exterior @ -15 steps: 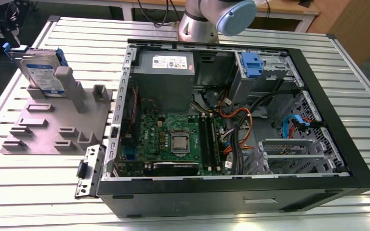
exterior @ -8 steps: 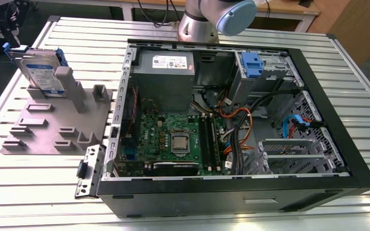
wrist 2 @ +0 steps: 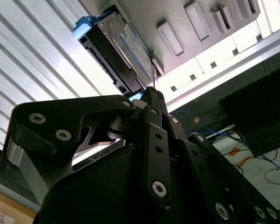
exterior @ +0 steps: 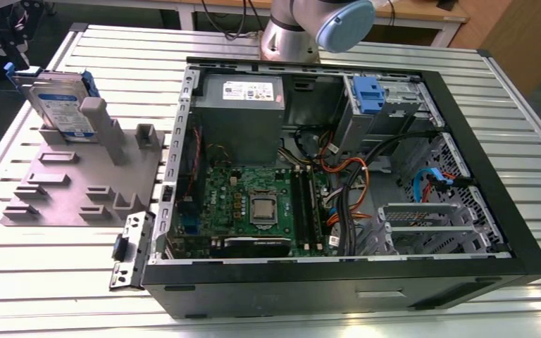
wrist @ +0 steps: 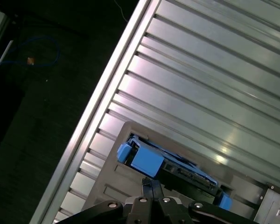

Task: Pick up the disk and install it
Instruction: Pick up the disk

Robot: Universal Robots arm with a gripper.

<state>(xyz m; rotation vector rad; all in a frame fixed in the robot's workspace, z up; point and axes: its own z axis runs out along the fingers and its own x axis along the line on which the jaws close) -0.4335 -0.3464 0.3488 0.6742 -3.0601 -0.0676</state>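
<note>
The gripper point(wrist: 151, 184) (fingertips pressed together, empty) points at the disk point(wrist: 170, 163); lowered unopened, it could topple it.

In the exterior view, the room over the disk point(exterior: 59, 105) is open; a grey post point(exterior: 93, 116) stands at its 4 o'clock, the case wall point(exterior: 184, 130) at 3 o'clock.

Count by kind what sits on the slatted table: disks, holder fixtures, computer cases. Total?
Silver metal hard disk with blue plastic rails: 1
Grey moulded holder fixture: 1
Open black computer case: 1
Total: 3
</note>
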